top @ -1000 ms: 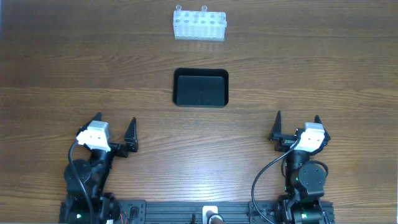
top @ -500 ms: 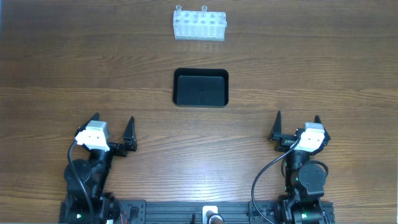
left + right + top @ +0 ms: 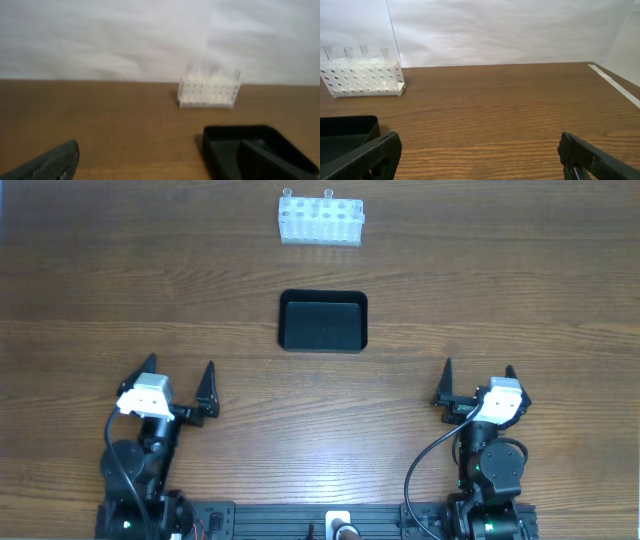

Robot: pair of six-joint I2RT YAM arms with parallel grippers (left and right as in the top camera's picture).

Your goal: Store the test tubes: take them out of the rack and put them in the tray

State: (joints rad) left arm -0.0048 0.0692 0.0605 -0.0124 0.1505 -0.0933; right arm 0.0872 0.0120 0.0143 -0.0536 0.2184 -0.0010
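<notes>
The white test tube rack (image 3: 320,222) stands at the far middle of the table, with clear tubes (image 3: 287,194) sticking up along its back row. In the right wrist view the rack (image 3: 362,77) shows several tube tops (image 3: 347,51). The black tray (image 3: 323,321) lies empty between the rack and the arms. My left gripper (image 3: 180,375) is open near the front left, well short of the tray (image 3: 235,145) and the rack (image 3: 208,92). At the front right, my right gripper (image 3: 479,375) is open with nothing between its fingers, and the tray (image 3: 345,130) sits off to one side of it.
The table is bare brown wood (image 3: 500,270) around the rack and tray. A white wall (image 3: 495,30) rises behind the table's far edge. A pale strip (image 3: 615,85) runs along the table's right side.
My left gripper has shifted slightly up the top view and a little left. The right arm, rack and tray have not moved.
</notes>
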